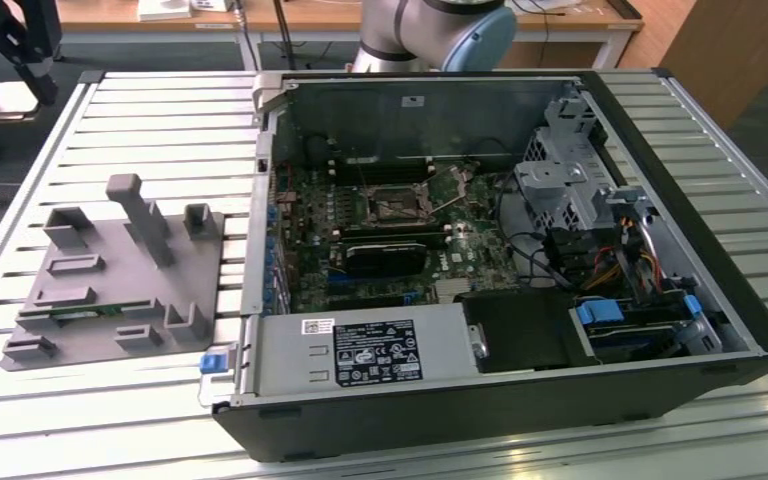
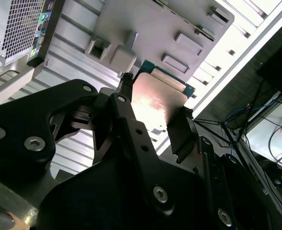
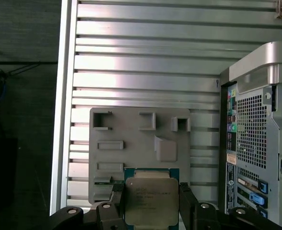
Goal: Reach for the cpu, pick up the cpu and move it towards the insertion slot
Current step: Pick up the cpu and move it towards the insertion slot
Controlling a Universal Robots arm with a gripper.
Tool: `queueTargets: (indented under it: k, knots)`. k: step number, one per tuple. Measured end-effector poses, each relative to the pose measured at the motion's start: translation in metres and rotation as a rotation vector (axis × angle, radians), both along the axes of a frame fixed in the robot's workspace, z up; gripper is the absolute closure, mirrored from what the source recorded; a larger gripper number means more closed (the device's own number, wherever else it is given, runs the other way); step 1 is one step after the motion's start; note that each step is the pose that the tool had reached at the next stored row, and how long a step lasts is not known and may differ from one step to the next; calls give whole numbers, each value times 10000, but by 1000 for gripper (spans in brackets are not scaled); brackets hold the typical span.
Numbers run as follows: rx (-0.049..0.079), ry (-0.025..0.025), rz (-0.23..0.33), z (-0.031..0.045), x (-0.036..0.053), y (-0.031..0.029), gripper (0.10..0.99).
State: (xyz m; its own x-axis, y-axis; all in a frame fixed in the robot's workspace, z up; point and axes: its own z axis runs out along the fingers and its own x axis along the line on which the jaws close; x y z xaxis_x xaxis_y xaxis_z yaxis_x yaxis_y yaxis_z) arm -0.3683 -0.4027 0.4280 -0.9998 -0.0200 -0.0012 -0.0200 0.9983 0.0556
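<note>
My fingers (image 3: pixel 116 197) are clamped on the cpu (image 3: pixel 151 201), one on each of two opposite edges. In the first wrist view the gripper (image 3: pixel 151 195) holds it flat, silvery top toward the camera. The picture edge cuts off the cpu's near edge and most of the gripper body.

In the second wrist view the gripper (image 2: pixel 153 112) is seen from the other side. The cpu (image 2: pixel 159 96) has its face washed out by glare and a green rim showing at the far edge. Its near part is hidden behind my fingers (image 2: pixel 127 103) and their black links.

In both wrist views the cpu lines up over one edge of the grey holder (image 3: pixel 136 143) (image 2: pixel 155 28). It hangs well clear of the holder.

The holder lies on the slatted table (image 3: pixel 141 72), just beside the computer case (image 3: pixel 256 120), whose far side is cut off.

In the exterior view the holder (image 1: pixel 104 290) sits to the exterior view's left of the open case (image 1: pixel 491 400). A thin green stick (image 1: pixel 91 312) in it is hard to make out.

The insertion slot (image 1: pixel 395 208) is inside the case on the board, with a dark centre, a silver frame and a wire lever. It is well apart from the holder.

The arm (image 1: pixel 431 30) is cut off by the top edge.
</note>
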Motion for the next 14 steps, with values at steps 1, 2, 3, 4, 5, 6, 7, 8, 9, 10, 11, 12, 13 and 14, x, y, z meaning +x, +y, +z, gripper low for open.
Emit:
queueTargets:
  k: [1, 2, 3, 4, 5, 6, 7, 8, 9, 10, 11, 12, 13, 14]
  knots:
    - [0, 1, 0, 1, 10, 0, 545]
    - [-1, 1, 0, 1, 20, 0, 545]
    - [0, 1, -1, 0, 30, 0, 545]
    - [0, 1, -1, 0, 41, 0, 545]
    - [0, 0, -1, 0, 53, 0, 545]
    - [-1, 1, -1, 1, 65, 0, 545]
    - [0, 0, 0, 0, 78, 0, 545]
    - [0, 0, 0, 0, 91, 0, 545]
    - [0, 0, 0, 0, 104, 0, 545]
    - [0, 1, 0, 0, 114, 0, 545]
    - [0, 0, 0, 0, 125, 0, 545]
    - [0, 0, 0, 0, 134, 0, 545]
    - [0, 1, 0, 0, 144, 0, 545]
    - [0, 0, 0, 0, 152, 1, 545]
